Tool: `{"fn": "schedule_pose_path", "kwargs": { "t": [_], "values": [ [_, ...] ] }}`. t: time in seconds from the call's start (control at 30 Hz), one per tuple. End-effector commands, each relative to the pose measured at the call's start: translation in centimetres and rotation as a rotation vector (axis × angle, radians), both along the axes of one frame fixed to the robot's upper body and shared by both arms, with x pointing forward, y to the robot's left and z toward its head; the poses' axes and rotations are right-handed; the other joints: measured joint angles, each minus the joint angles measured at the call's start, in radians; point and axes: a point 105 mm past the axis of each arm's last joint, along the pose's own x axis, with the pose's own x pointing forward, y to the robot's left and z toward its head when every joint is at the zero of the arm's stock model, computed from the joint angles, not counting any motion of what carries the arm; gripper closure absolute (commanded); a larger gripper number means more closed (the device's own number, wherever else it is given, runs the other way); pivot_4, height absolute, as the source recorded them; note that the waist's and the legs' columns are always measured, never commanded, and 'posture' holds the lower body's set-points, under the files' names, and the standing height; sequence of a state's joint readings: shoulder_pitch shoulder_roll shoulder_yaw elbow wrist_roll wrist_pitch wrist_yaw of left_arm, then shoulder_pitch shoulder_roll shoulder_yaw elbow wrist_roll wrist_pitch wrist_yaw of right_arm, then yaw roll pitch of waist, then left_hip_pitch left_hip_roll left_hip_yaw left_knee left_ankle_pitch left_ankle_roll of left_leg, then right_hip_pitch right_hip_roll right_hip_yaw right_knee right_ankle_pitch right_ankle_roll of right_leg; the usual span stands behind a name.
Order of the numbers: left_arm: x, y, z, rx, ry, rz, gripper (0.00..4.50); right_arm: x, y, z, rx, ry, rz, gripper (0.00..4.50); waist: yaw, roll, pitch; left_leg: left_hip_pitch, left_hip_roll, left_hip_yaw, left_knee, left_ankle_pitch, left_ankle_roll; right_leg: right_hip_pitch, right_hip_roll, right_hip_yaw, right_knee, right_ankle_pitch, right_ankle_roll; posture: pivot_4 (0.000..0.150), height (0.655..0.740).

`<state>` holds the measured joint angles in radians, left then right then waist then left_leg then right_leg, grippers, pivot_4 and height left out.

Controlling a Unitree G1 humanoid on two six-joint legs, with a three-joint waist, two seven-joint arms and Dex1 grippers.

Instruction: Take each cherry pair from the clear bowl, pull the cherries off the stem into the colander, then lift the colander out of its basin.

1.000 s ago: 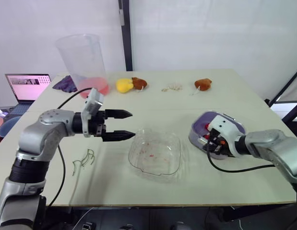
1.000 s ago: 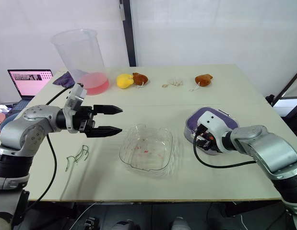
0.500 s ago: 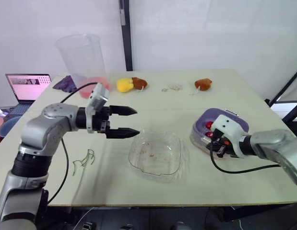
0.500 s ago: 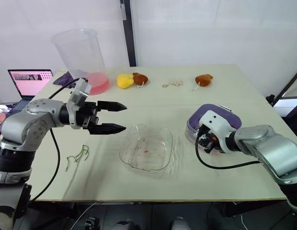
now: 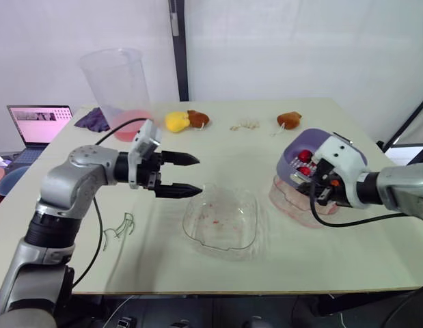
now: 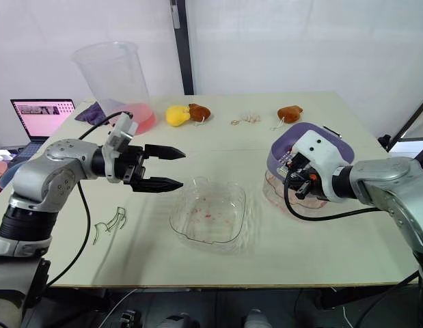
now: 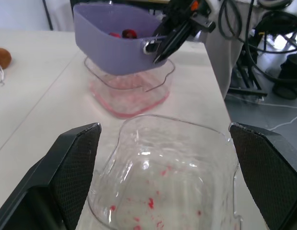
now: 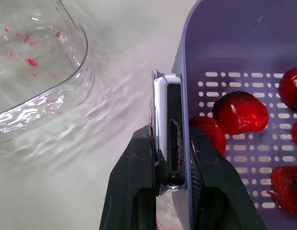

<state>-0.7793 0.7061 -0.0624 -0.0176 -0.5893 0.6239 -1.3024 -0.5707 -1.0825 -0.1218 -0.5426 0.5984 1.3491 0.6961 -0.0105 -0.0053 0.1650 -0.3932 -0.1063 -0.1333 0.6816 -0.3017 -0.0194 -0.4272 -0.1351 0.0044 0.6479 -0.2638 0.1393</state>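
Note:
My right gripper (image 6: 298, 179) is shut on the metal handle (image 8: 168, 129) at the rim of the purple colander (image 5: 300, 145). It holds the colander tilted in the air above the clear basin (image 5: 285, 202), which has pink juice at its bottom. Several red cherries (image 8: 240, 111) lie inside the colander. The clear bowl (image 5: 221, 220) sits in the middle of the table, holding only red smears. My left gripper (image 5: 199, 174) hovers open just left of the bowl, its fingertips pointing across the bowl towards the colander (image 7: 114, 52).
Loose green stems (image 5: 121, 225) lie on the table at the left. At the back stand a tall clear jug (image 5: 119, 82) with pink liquid in it, a purple cloth (image 5: 93, 120), yellow and brown soft toys (image 5: 178, 121) and another brown one (image 5: 289, 120). A laptop (image 5: 39, 123) sits off the table's left edge.
My right gripper has raised the colander out of the basin and tipped it; the basin stays on the table. My left gripper has drifted slightly right, towards the bowl.

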Motion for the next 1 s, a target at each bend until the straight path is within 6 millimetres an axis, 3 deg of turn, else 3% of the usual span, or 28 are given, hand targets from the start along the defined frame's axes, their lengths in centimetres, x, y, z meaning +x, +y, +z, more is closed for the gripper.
{"fn": "schedule_pose_path", "kwargs": {
  "t": [0.03, 0.5, 0.83, 0.93, 1.0],
  "values": [
    [0.1, 0.0, 1.2, -0.013, -0.056, -0.005, 0.00, -0.1, 0.6, 1.9, 0.040, -0.085, 0.014, 4.26, 0.000, 0.000, 0.000, 0.000, 0.000, 0.000, 0.000, 0.000, 0.000, 0.000, 0.000, 0.000, 0.000, 0.000, 0.000, 0.150, 0.7400],
    [0.9, -0.1, 0.8, 0.002, -0.061, -0.001, 0.00, -1.3, -0.5, 4.4, 0.274, -0.132, -0.007, 4.26, 0.000, 0.000, 0.000, 0.000, 0.000, 0.000, 0.000, 0.000, 0.000, 0.000, 0.000, 0.000, 0.000, 0.000, 0.000, 0.150, 0.7400],
    [1.6, 0.7, 0.9, -0.013, -0.055, 0.053, 0.00, -1.1, -1.3, 4.3, 0.387, -0.111, -0.061, 4.26, 0.000, 0.000, 0.000, 0.000, 0.000, 0.000, 0.000, 0.000, 0.000, 0.000, 0.000, 0.000, 0.000, 0.000, 0.000, 0.150, 0.7400],
    [1.6, 1.0, 0.9, -0.024, -0.048, 0.063, 0.00, -1.3, -1.3, 2.8, 0.377, -0.044, -0.073, 4.26, 0.000, 0.000, 0.000, 0.000, 0.000, 0.000, 0.000, 0.000, 0.000, 0.000, 0.000, 0.000, 0.000, 0.000, 0.000, 0.150, 0.7400],
    [1.6, 1.1, 0.8, -0.033, -0.044, 0.074, 0.00, -1.0, -1.3, 2.9, 0.390, -0.057, -0.081, 4.26, 0.000, 0.000, 0.000, 0.000, 0.000, 0.000, 0.000, 0.000, 0.000, 0.000, 0.000, 0.000, 0.000, 0.000, 0.000, 0.150, 0.7400]
  ]
}}
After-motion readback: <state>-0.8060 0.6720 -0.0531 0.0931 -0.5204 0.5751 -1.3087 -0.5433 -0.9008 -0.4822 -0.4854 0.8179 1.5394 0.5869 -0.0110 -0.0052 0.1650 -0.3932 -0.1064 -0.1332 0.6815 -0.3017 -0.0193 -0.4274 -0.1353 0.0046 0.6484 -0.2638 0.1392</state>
